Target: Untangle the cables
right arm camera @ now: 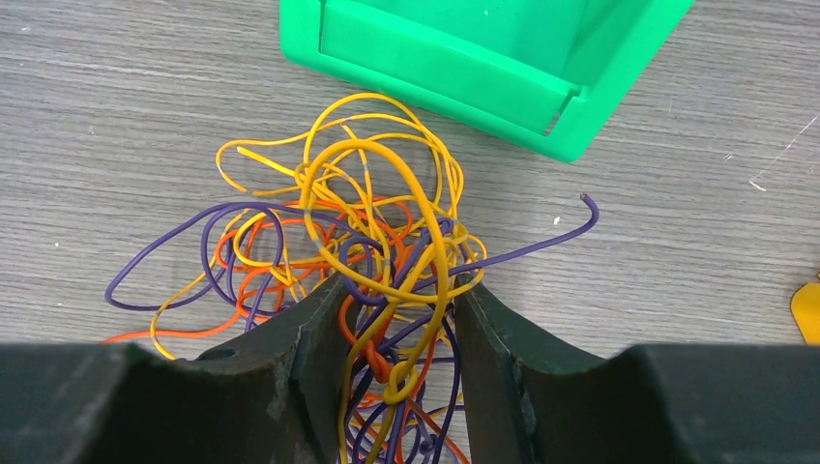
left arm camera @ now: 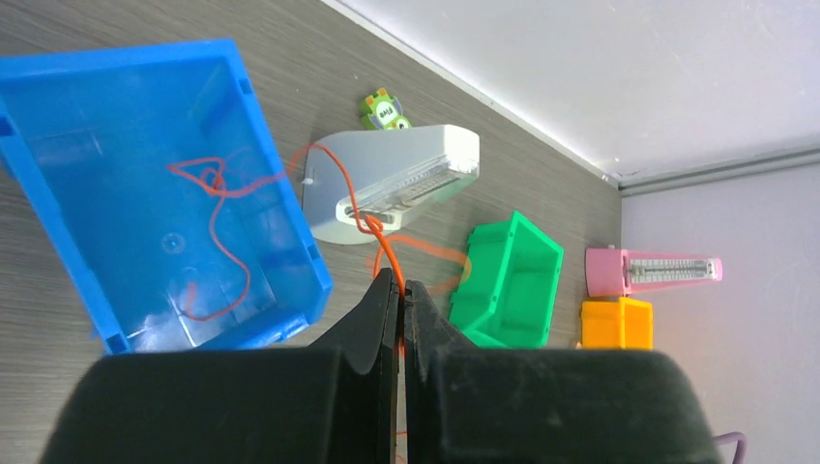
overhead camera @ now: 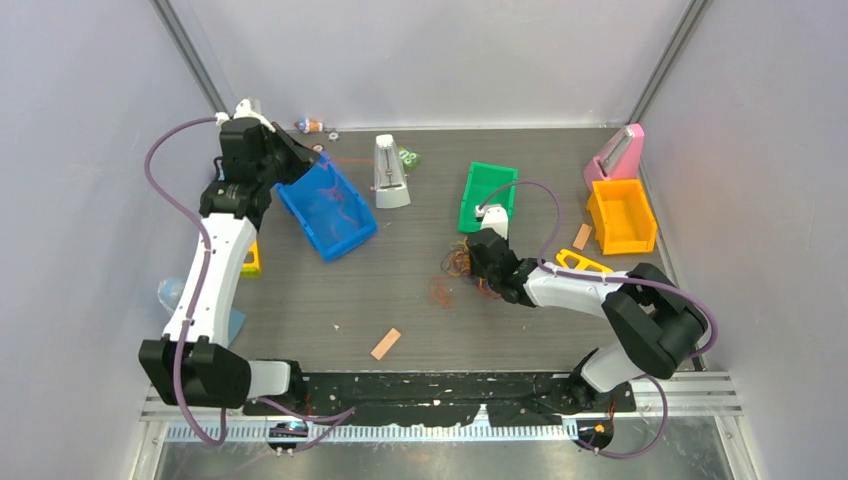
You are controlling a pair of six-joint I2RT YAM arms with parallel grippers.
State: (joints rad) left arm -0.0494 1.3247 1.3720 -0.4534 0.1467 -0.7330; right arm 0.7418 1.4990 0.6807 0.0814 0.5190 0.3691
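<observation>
Evidently mid-sorting. Pinching one red cable [left arm camera: 215, 181] in the left gripper [left arm camera: 399, 287] at lower centre of the left wrist view, jaws fully closed on it, far end lying looped inside the blue bin [left arm camera: 97, 116] at upper left, presumably to keep that strand apart from the rest. Straddling the tangle of cables [right arm camera: 372, 227] with the right gripper [right arm camera: 396, 319], low in the right wrist view, just below the green bin [right arm camera: 435, 68]. Jaws half apart, with yellow, orange and purple strands between, brushing both inner faces. Cannot tell whether squeezed or merely bracketed. Likely anchoring the knot.
</observation>
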